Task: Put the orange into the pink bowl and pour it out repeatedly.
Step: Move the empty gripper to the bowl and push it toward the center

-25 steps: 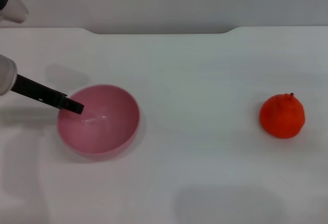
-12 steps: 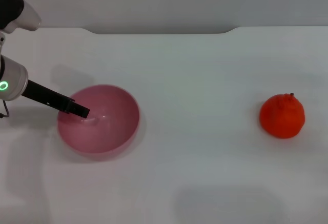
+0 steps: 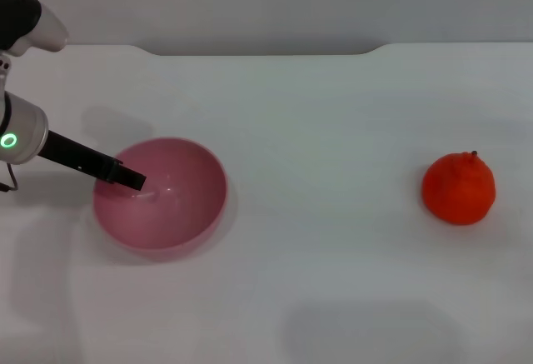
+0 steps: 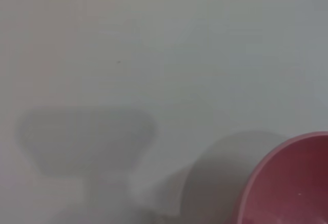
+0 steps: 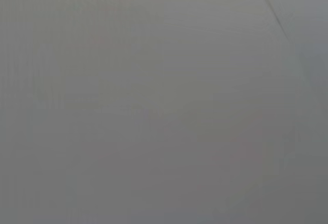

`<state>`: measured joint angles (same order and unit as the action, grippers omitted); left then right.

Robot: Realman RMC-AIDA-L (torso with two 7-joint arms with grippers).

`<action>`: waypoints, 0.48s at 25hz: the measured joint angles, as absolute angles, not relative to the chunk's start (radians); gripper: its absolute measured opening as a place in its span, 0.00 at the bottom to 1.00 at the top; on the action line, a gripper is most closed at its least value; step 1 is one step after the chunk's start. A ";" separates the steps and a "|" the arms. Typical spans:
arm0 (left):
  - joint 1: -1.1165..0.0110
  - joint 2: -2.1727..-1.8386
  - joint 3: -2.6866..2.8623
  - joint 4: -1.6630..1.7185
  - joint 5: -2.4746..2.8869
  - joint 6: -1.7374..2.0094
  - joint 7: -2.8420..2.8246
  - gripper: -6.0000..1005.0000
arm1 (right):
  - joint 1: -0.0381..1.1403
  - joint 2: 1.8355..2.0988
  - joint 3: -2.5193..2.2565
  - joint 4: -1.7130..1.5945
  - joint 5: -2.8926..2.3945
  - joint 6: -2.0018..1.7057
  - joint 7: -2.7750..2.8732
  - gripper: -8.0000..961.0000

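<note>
The pink bowl (image 3: 190, 191) stands upright and empty on the white table at the left. The orange (image 3: 458, 189) rests on the table far to the right, stem nub up, well apart from the bowl. My left gripper (image 3: 130, 177) reaches in from the left edge, over the bowl's left rim, with its black tip inside the bowl. The left wrist view shows part of the bowl's rim (image 4: 287, 180) and bare table. My right gripper is out of view; the right wrist view shows only a plain grey surface.
The white table (image 3: 333, 114) ends at a far edge with a shallow notch (image 3: 258, 49) at the back middle. A faint shadow (image 3: 366, 331) lies on the table near the front.
My left gripper moved a little to the right, its tip going further into the bowl, then held still. The bowl and the orange have not moved.
</note>
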<state>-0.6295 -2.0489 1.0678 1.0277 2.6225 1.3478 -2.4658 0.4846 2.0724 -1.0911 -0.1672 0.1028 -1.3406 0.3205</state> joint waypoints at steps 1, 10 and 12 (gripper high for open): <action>-0.628 -2.049 1.072 1.028 2.623 1.342 -2.466 0.68 | 0.485 2.072 -1.091 -0.167 0.103 -1.341 0.320 0.48; -0.623 -2.049 1.174 1.028 2.669 1.330 -2.486 0.63 | 0.481 2.072 -1.087 -0.167 0.106 -1.341 0.320 0.48; -0.625 -2.049 1.194 1.028 2.670 1.329 -2.492 0.52 | 0.481 2.072 -1.088 -0.167 0.106 -1.341 0.320 0.48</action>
